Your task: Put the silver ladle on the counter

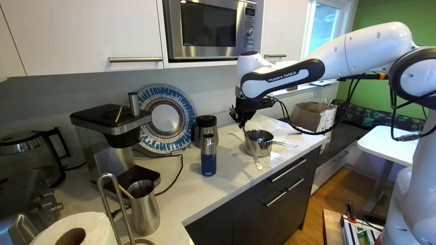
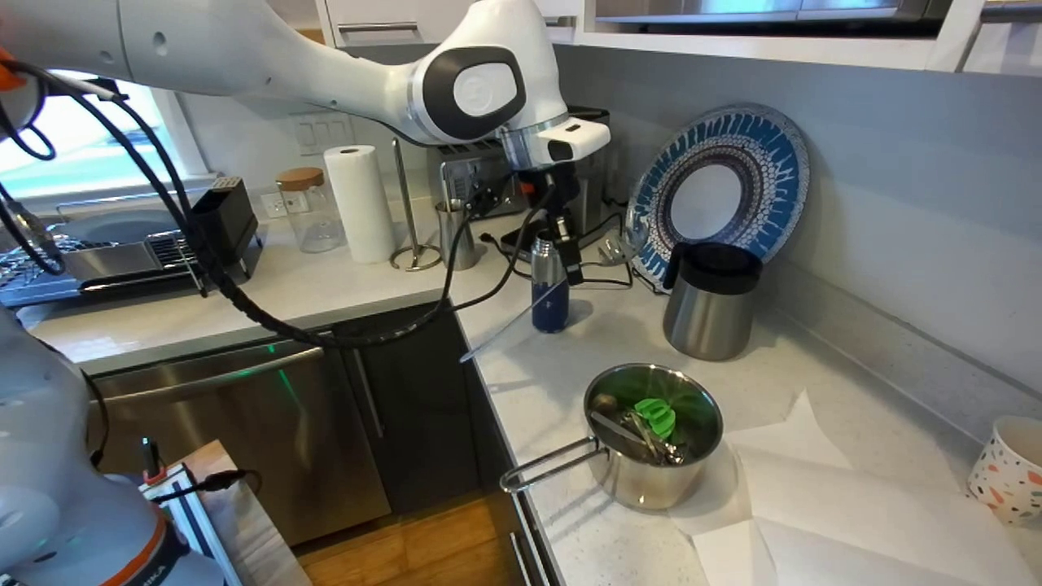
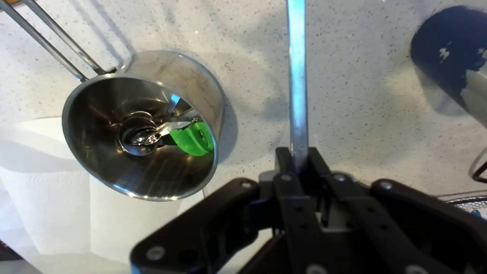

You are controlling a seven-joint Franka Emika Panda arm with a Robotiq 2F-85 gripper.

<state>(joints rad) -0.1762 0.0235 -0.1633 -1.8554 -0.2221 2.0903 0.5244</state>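
One gripper point(image 3: 297, 156), black, which I drive: two jaws, together, clamped on one silver ladle point(image 3: 298, 80) by its flat handle. The ladle slants in both exterior views, its free end lower than the jaws and near the front edge of the counter point(image 1: 189, 194); whether that end touches the surface, I cannot tell. Counter pale, with dark cabinet fronts point(image 1: 218, 214) below.

One steel pot point(image 2: 651, 484), upright on the counter, one long wire handle, apart from the ladle in the wrist view. Inside it, one green piece point(image 2: 656, 417) and several metal utensils point(image 3: 146, 137), too overlapped for me to count. White paper sheets point(image 2: 879, 505) lie just beside the pot; I cannot settle their number.

One bottle point(image 1: 208, 165), blue below, bare metal above, upright. One carafe point(image 2: 708, 321), steel with a black lid, standing. One round plate point(image 1: 165, 117), blue rim, pale centre, propped on edge behind the carafe. One patterned cup point(image 2: 1009, 472), partly in view at the side of an exterior view.

Farther along the counter I count one coffee maker point(image 1: 115, 163), one glass kettle point(image 1: 34, 156), one steel milk jug point(image 1: 146, 211) with one thin stick point(image 1: 126, 191) in it, one standing paper roll point(image 2: 358, 203) and one lidded jar point(image 2: 313, 220). Above the counter, one microwave point(image 1: 208, 27). Carrying the gripper, one white arm point(image 1: 368, 47), in both exterior views.
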